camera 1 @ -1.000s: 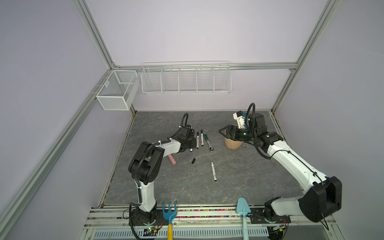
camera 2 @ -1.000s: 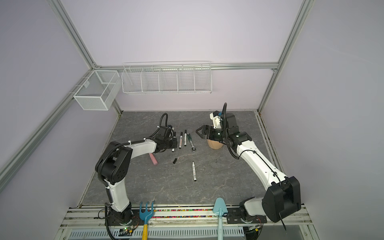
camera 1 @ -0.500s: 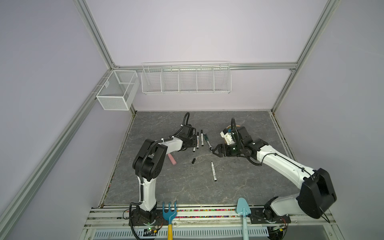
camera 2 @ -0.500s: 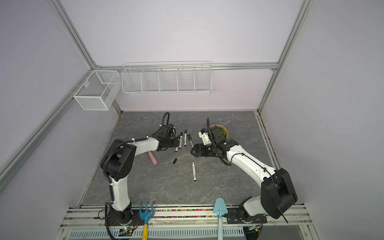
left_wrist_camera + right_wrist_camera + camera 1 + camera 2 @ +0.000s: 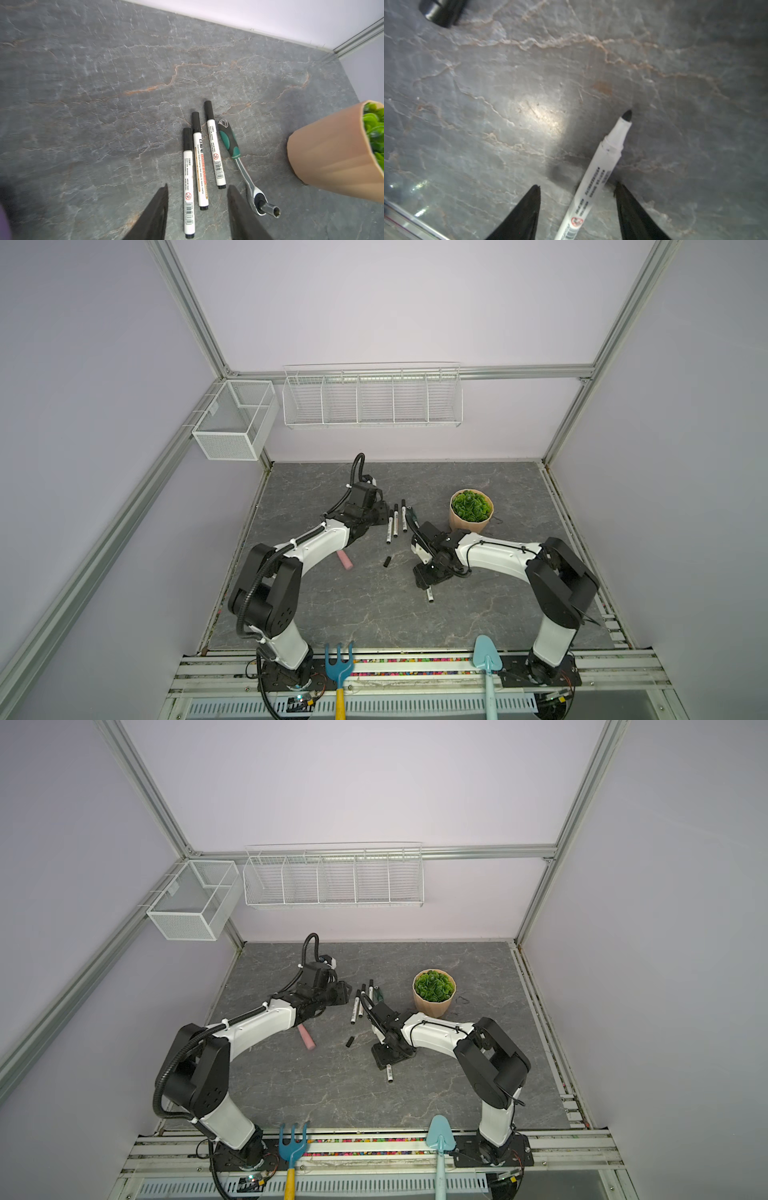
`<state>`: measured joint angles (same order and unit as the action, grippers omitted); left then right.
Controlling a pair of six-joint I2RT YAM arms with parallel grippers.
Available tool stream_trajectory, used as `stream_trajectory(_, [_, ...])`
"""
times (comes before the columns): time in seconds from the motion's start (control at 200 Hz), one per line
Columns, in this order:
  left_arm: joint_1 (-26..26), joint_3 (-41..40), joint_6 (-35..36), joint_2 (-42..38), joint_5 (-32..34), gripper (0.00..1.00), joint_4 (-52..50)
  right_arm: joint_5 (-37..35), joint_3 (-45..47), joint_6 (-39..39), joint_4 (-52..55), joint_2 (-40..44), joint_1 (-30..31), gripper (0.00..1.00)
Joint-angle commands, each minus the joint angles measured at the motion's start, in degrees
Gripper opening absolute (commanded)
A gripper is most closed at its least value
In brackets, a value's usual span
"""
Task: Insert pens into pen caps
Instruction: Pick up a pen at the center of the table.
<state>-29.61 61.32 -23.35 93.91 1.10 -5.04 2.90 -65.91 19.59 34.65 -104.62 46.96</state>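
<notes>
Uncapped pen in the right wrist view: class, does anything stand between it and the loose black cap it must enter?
Nothing visible does. The uncapped pen lies inside the open right tool, and only bare table separates its tip from the loose cap.

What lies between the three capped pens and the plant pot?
A green-handled wrench, flat on the table, seen in the left wrist view.

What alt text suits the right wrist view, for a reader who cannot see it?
An uncapped white marker pen lies on the grey veined table between the open black fingers of the right tool; a black pen cap lies apart.
</notes>
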Motion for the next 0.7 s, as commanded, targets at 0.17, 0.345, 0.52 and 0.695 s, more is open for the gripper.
stream_trajectory(0.17, [0.25,-12.87,2.48,-7.79,-4.89,0.47,4.28,-5.22,-2.46,-0.35,-0.15,-3.90,0.29,0.19])
stream_trajectory(0.345, [0.16,-18.31,3.83,-10.58,-11.80,0.47,8.23,-1.80,-3.67,-0.32,-3.31,2.84,-2.80,0.07])
stream_trajectory(0.52, [-1.21,-19.16,5.24,-11.75,-22.97,0.47,13.37,5.95,-3.24,2.95,-12.18,11.44,-7.12,0.07])
stream_trajectory(0.695, [-3.54,-16.65,8.06,-11.70,-29.75,0.49,13.85,11.08,-0.95,9.30,-23.80,16.08,-10.05,0.07])
